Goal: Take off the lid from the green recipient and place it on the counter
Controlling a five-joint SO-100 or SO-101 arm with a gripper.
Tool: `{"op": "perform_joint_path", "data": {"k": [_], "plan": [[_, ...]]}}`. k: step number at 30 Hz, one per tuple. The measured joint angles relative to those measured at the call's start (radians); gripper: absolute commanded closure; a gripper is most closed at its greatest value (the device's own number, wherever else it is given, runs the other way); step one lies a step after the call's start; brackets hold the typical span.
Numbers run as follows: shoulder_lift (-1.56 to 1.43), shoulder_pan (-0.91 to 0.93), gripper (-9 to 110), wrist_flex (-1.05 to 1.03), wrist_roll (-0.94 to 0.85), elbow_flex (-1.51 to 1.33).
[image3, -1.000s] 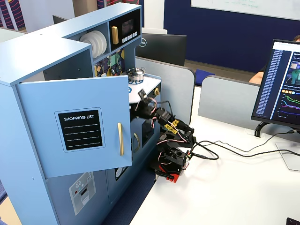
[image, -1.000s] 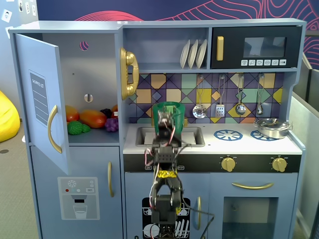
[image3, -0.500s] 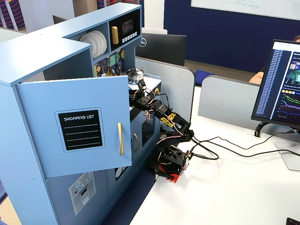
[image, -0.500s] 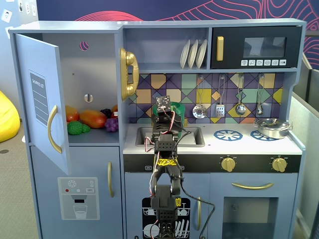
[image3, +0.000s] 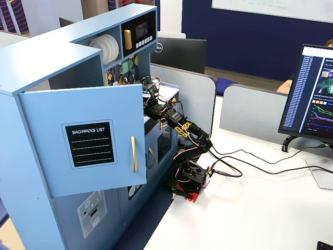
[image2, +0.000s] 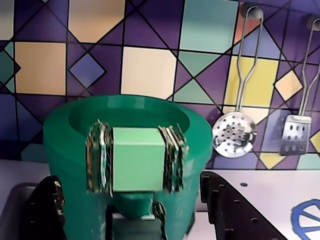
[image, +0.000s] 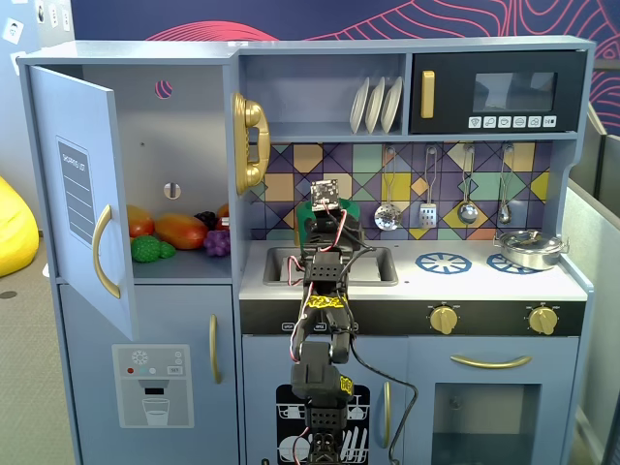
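Note:
The green recipient (image2: 75,145) fills the middle of the wrist view. It stands on the white counter (image2: 280,190) against the tiled back wall, with its ribbed strap handle (image2: 137,159) facing the camera. Inside its rim is a sunken dark-green oval. I cannot tell whether that is the lid, and no lid shows as a separate thing. My gripper (image2: 137,215) is open, with one black finger (image2: 42,212) left of the pot's lower part and the other to its right. In a fixed view the gripper (image: 329,218) is above the sink and hides most of the pot (image: 355,207).
A sink (image: 373,266) lies under the arm. Two blue burner rings (image: 443,262) are to its right, and a silver pan (image: 529,249) sits on the far one. Utensils (image2: 234,134) hang on the wall right of the pot. The cupboard door (image: 82,194) stands open at left.

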State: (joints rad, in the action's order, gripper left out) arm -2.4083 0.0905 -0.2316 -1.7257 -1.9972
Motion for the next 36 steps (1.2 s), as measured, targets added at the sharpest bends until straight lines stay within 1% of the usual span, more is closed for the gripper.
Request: {"op": "perform_joint_path", "data": {"k": [11,18,21,30,36], "plan": [[0.158,-0.002,75,0.025,0.034,0.117],[0.172,0.0,79,0.057,0.046,0.118],[0.184,-0.002,82,0.08,0.057,0.118],[0.195,-0.023,101,0.094,0.058,0.118],[0.199,-0.028,101,0.13,0.06,0.117]]}}
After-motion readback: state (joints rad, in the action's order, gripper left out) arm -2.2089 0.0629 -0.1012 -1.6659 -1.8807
